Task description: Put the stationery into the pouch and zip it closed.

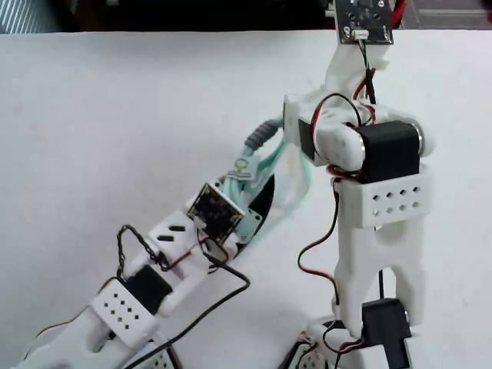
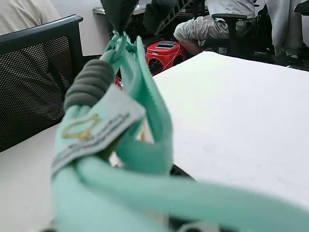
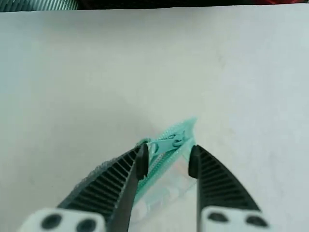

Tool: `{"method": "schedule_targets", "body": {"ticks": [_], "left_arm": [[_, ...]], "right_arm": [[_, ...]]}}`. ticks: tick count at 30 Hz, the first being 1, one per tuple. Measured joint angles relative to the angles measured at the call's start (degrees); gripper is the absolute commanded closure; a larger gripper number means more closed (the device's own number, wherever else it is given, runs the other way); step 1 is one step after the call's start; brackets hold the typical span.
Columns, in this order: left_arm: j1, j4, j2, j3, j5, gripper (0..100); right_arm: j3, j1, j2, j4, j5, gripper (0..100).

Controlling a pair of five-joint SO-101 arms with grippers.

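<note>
The right gripper (image 3: 168, 153), lower centre of its wrist view, stands spread, one ribbed jaw on either side of the narrow end of a mint-green pouch (image 3: 182, 126). The zipper pull (image 3: 175, 140) lies just beyond the jaw tips, not yet pinched. In the left wrist view the pouch is hard against the lens, its toothed green tapes parted. A label (image 2: 94, 130) and a gray ribbed piece (image 2: 89, 82) sit at centre left. Beyond them the white desk (image 2: 241, 111) runs to the right edge, with a black mesh chair (image 2: 38, 72) at far left.

From above, the pouch sits mid-frame between the two arms. The left gripper (image 1: 257, 206) is at its lower end, and whether it is clamped cannot be told. Nor can the pouch's contents be made out.

The step in hand looks like the zipping. To do it well, the right gripper should probably ease forward and close squarely on the pull tab, not on the fabric. It would then draw in line with the teeth while the far end is held taut. A slanted tug would likely bunch the soft tape and jam the slider.
</note>
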Motion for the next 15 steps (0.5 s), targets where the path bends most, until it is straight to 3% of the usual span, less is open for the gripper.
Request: {"method": "schedule_targets", "body": {"ticks": [15], "left_arm": [[0.0, 0.0, 0.0, 0.0, 0.0, 97]], "right_arm": [[0.18, -4.04, 0.18, -1.67, 0.0, 89.1]]}}
